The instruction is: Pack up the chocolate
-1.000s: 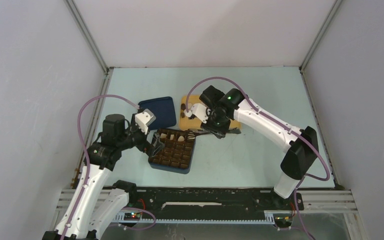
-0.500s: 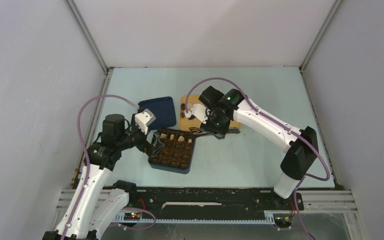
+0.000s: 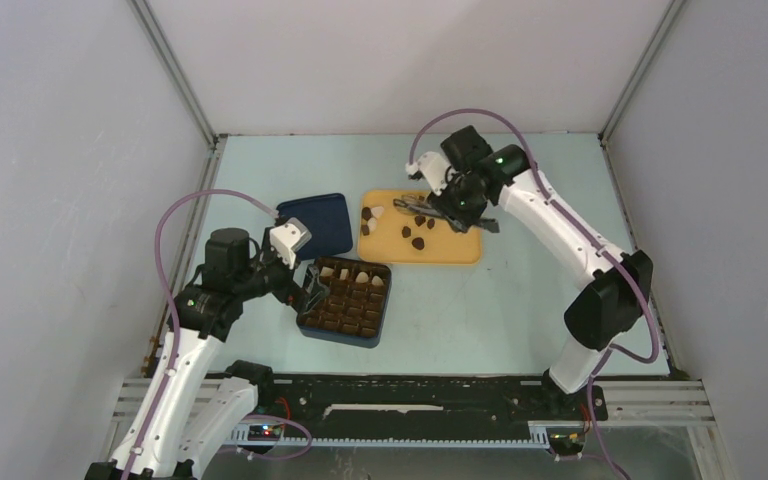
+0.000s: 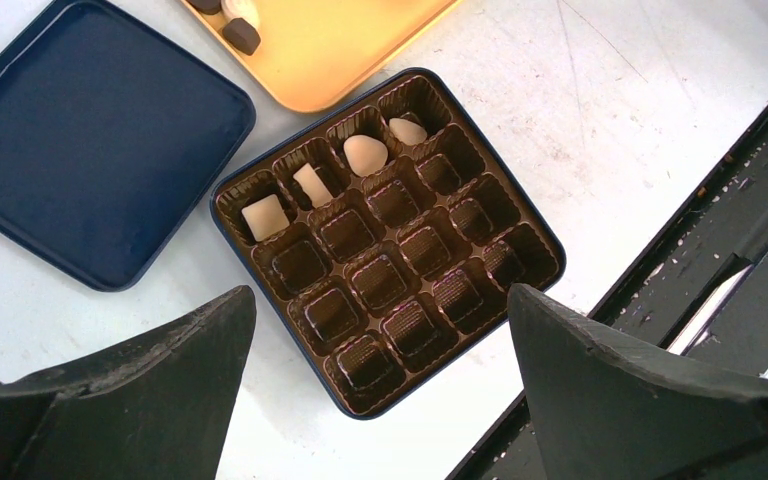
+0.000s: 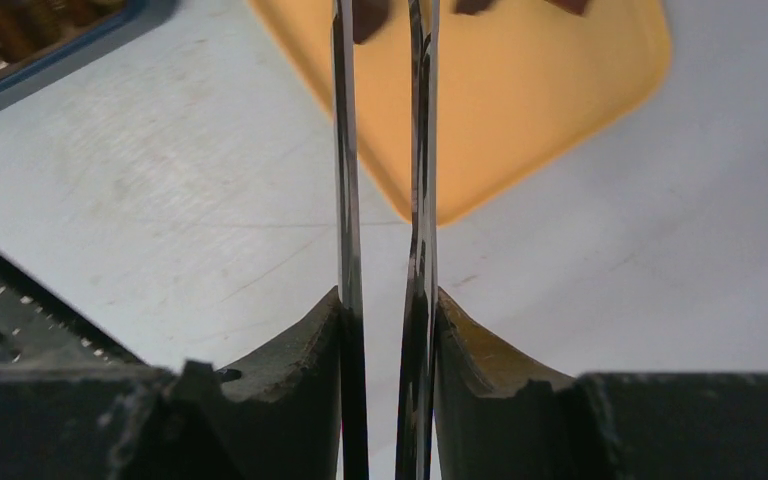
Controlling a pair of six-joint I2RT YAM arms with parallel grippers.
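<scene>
Left fingers (image 4: 110,400): spread wide, holding nothing, one tip showing at each side of the dark blue square box (image 3: 340,337) in the wrist view.
Right fingers (image 5: 480,360): clamped on thin metal tweezers (image 5: 345,200), blades nearly together; tips blurred, so cannot tell whether anything sits between them; poised above the far right part of the yellow-orange plastic tray (image 3: 450,250).
Worktop (image 3: 520,290): pale blue-green, scuffed, with a black rail (image 3: 410,400) along the near edge.
Room: plain white panels (image 3: 60,200) on three sides, metal posts in the far corners.
Packed chocolate: four cream-white chocolate pieces (image 4: 365,153), one per cell, filling the far row of the brown gridded insert (image 4: 400,250).
Loose chocolate: small dark brown chocolate pieces (image 3: 418,242) and two cream-white chocolate pieces (image 3: 378,212), scattered on the tray.
Around: dark blue square lid (image 4: 90,140), inner side up, just beside the box on its far left; tray just beyond the box's far corner.
</scene>
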